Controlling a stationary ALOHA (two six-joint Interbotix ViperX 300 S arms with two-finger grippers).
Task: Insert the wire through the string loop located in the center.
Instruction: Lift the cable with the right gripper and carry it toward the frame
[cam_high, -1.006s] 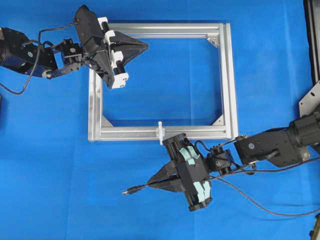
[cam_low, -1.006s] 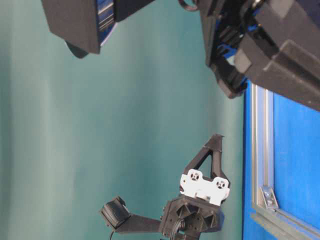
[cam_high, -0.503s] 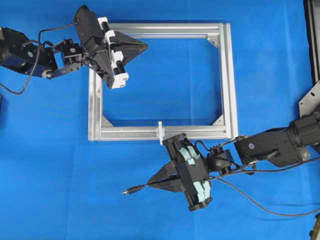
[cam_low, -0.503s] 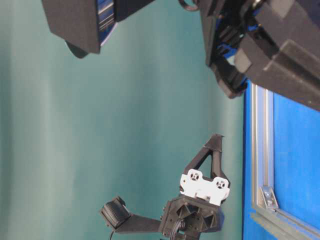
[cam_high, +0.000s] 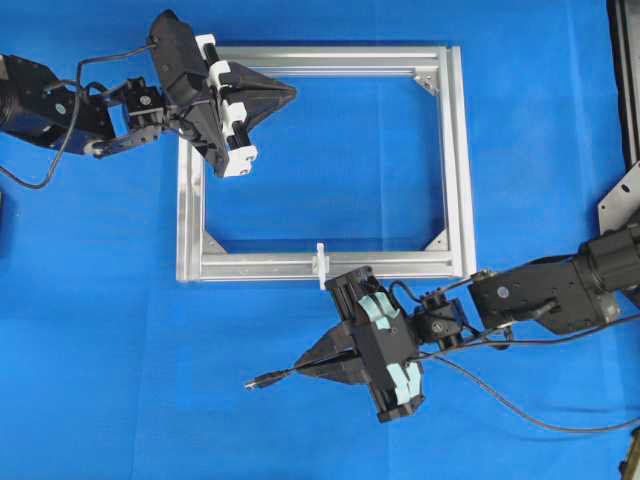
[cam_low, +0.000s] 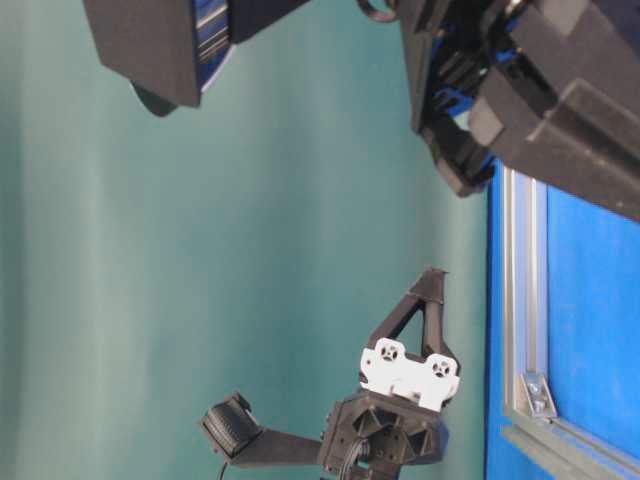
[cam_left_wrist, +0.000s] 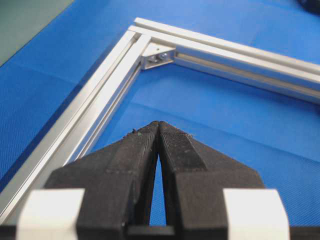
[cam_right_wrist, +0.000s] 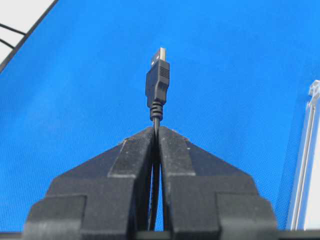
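My right gripper (cam_high: 303, 369) is shut on the wire (cam_high: 272, 379), below the silver frame (cam_high: 455, 160). The wire's black plug with its metal tip (cam_right_wrist: 157, 80) sticks out past the right gripper (cam_right_wrist: 156, 131), pointing left in the overhead view. The rest of the wire (cam_high: 520, 410) trails off to the right. The white string loop (cam_high: 321, 264) stands on the frame's near bar, above and slightly right of the plug. My left gripper (cam_high: 291, 93) is shut and empty over the frame's top-left corner, its tips (cam_left_wrist: 158, 125) touching.
A blue cloth (cam_high: 100, 330) covers the table. Triangular corner brackets (cam_high: 428, 78) sit inside the frame's corners. A metal plate (cam_high: 622, 195) lies at the right edge. In the table-level view both arms loom close and the left gripper (cam_low: 432, 276) shows low.
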